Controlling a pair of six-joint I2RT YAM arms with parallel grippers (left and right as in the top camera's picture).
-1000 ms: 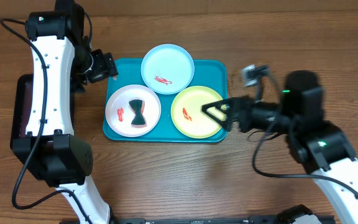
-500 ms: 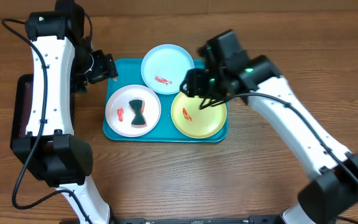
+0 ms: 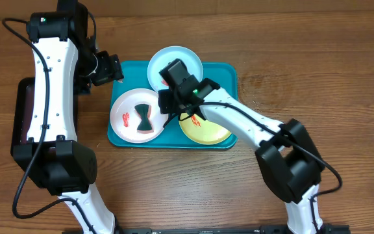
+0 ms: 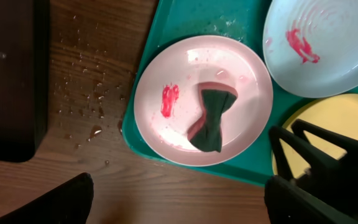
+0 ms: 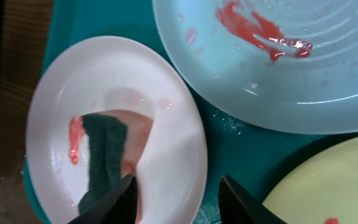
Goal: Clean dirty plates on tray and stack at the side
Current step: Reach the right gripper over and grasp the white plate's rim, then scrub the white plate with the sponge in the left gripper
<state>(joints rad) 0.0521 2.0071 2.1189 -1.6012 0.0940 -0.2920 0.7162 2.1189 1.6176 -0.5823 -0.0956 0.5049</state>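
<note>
The turquoise tray (image 3: 227, 73) holds three plates. The white plate (image 3: 127, 107) at its left carries a dark green sponge (image 3: 145, 117) and a red smear. The light blue plate (image 3: 174, 57) at the back and the yellow-green plate (image 3: 208, 130) at the right have red smears too. My right gripper (image 3: 168, 114) is open and empty just above the white plate's right rim (image 5: 173, 143), beside the sponge (image 5: 103, 155). My left gripper (image 3: 108, 68) is open and empty, raised off the tray's back left corner; its view shows the white plate (image 4: 244, 84).
A black tray (image 3: 23, 110) lies at the left edge, partly under my left arm. Water drops (image 4: 92, 106) dot the wood between it and the turquoise tray. My right arm stretches over the yellow-green plate.
My right arm has swung from the tray's right side leftward across the yellow-green plate to the white plate's right rim. My left arm has not moved.
</note>
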